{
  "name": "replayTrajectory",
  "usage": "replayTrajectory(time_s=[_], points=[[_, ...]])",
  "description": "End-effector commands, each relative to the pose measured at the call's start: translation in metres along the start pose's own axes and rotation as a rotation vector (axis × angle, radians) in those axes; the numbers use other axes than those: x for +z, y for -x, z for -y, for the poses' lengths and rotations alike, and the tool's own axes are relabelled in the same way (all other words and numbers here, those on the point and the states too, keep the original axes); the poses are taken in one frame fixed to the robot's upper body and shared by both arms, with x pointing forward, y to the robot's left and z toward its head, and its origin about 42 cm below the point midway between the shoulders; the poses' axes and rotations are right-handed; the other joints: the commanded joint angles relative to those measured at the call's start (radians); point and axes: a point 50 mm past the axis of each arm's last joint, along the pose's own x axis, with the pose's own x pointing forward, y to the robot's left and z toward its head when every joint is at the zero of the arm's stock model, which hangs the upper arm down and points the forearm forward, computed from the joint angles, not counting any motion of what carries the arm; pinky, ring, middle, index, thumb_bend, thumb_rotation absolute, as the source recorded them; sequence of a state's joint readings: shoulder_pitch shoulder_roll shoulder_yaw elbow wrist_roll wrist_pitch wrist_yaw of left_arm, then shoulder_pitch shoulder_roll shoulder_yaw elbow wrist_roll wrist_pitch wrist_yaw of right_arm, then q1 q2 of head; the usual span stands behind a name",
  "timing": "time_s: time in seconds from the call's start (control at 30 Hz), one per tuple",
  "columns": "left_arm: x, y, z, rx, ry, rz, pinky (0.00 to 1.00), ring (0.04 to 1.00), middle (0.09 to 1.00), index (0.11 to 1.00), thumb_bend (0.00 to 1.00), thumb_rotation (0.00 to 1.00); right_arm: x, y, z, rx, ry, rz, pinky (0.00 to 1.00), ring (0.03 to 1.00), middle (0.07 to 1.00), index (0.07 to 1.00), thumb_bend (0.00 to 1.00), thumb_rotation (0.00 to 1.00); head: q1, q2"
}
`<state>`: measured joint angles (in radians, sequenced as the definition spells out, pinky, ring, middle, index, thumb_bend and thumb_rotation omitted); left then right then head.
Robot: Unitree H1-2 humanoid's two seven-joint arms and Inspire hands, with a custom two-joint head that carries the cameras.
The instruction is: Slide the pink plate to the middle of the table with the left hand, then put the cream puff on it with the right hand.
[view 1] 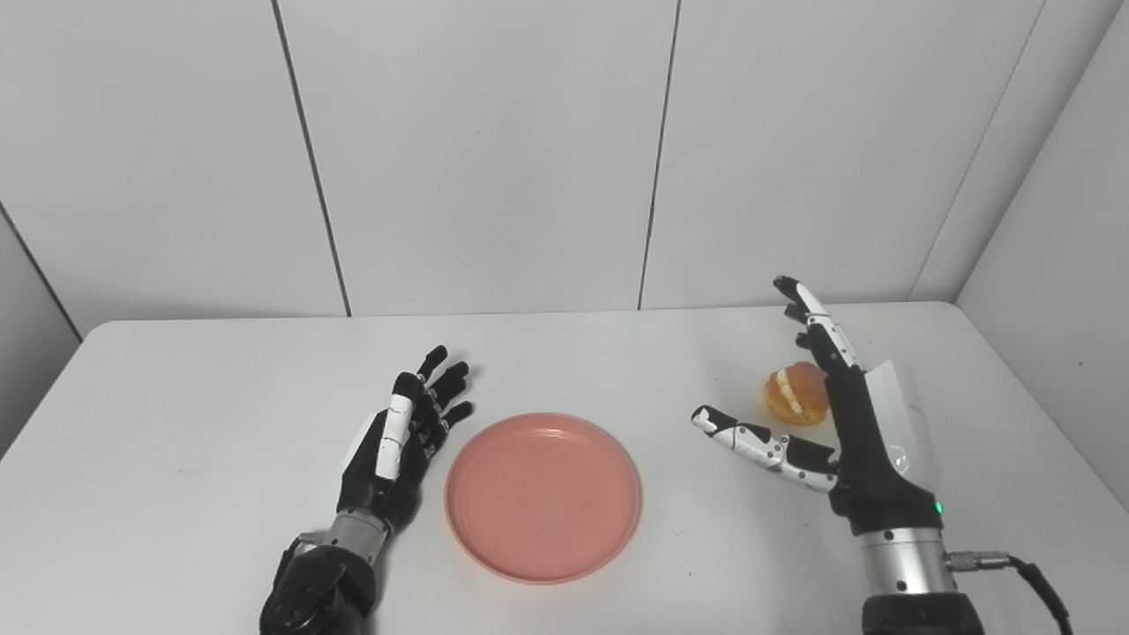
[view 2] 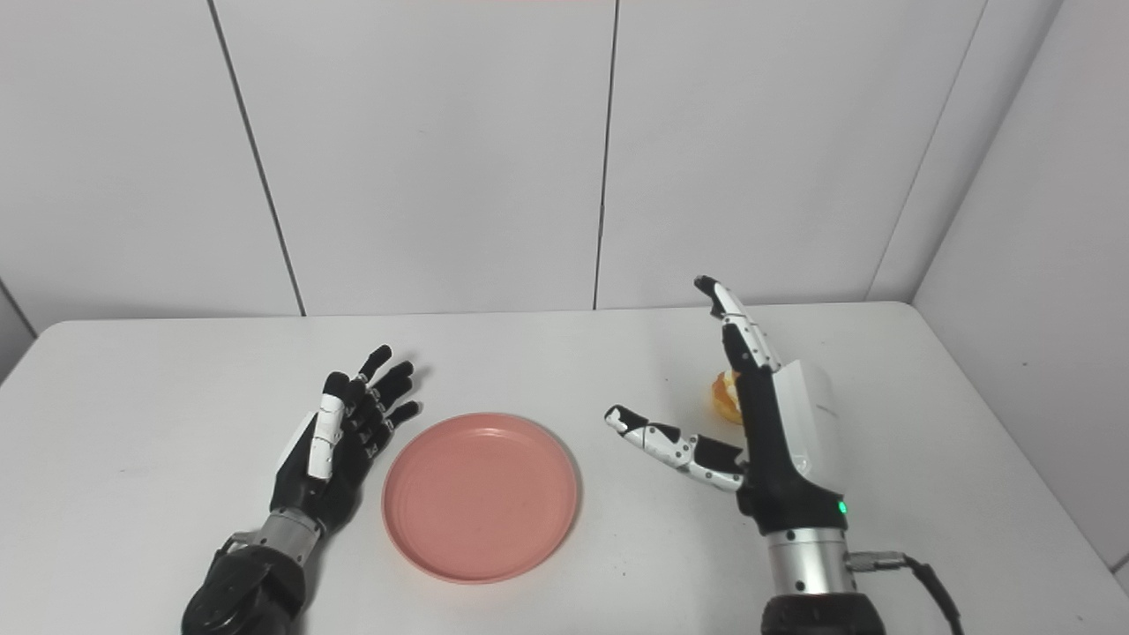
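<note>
The pink plate [view 1: 542, 496] lies flat near the middle of the white table [view 1: 176, 459], towards the front. My left hand [view 1: 401, 441] is open and empty just left of the plate, its fingers close to the rim. The cream puff [view 1: 795, 394], golden with a white cream line, sits on the table at the right. My right hand [view 1: 833, 423] is open and empty, fingers raised and thumb stretched left, right beside the puff and partly hiding it in the right eye view [view 2: 725, 394].
White wall panels [view 1: 494, 150] stand behind the table's far edge. The table's right edge runs close to the side wall [view 1: 1067, 309]. A cable [view 1: 1032, 573] leaves the right wrist.
</note>
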<state>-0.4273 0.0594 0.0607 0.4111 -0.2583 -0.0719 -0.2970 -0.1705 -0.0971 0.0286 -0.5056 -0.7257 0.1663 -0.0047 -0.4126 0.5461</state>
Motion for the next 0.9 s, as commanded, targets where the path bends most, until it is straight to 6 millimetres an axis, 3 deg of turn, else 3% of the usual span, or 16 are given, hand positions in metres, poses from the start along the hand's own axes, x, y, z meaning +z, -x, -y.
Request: replayTrajectory(time_s=[0.0, 0.3, 0.5, 0.7, 0.77, 0.87], points=[[-0.012, 0.009, 0.001, 0.004, 0.023, -0.027, 0.89, 0.964, 0.924, 0.942, 0.80, 0.92, 0.004, -0.014, 0.017, -0.054, 0.089, 0.036, 0.76, 0.854, 0.896, 0.881, 0.99, 0.61, 0.001, -0.001], [-0.016, 0.009, 0.001, 0.003, 0.027, -0.031, 0.90, 0.959, 0.917, 0.939, 0.80, 0.92, -0.009, -0.053, 0.038, 0.014, 0.276, 0.020, 0.78, 0.860, 0.877, 0.858, 1.00, 0.54, 0.004, -0.006], [-0.017, 0.009, 0.003, -0.002, 0.028, -0.029, 0.90, 0.959, 0.918, 0.943, 0.79, 0.92, -0.023, -0.076, 0.047, 0.102, 0.353, -0.033, 0.80, 0.846, 0.857, 0.837, 1.00, 0.56, 0.006, -0.008], [-0.018, 0.008, 0.005, -0.007, 0.029, -0.032, 0.91, 0.963, 0.927, 0.949, 0.79, 0.93, -0.041, -0.100, 0.055, 0.234, 0.436, -0.091, 0.75, 0.829, 0.849, 0.824, 1.00, 0.54, 0.011, -0.011], [-0.018, 0.008, 0.006, -0.008, 0.031, -0.031, 0.91, 0.962, 0.924, 0.945, 0.79, 0.92, -0.047, -0.108, 0.056, 0.281, 0.462, -0.105, 0.73, 0.819, 0.847, 0.820, 1.00, 0.53, 0.010, -0.013], [-0.018, 0.008, 0.007, -0.004, 0.036, -0.034, 0.91, 0.965, 0.923, 0.951, 0.79, 0.92, -0.054, -0.117, 0.057, 0.334, 0.479, -0.118, 0.70, 0.807, 0.849, 0.803, 1.00, 0.41, 0.011, -0.013]])
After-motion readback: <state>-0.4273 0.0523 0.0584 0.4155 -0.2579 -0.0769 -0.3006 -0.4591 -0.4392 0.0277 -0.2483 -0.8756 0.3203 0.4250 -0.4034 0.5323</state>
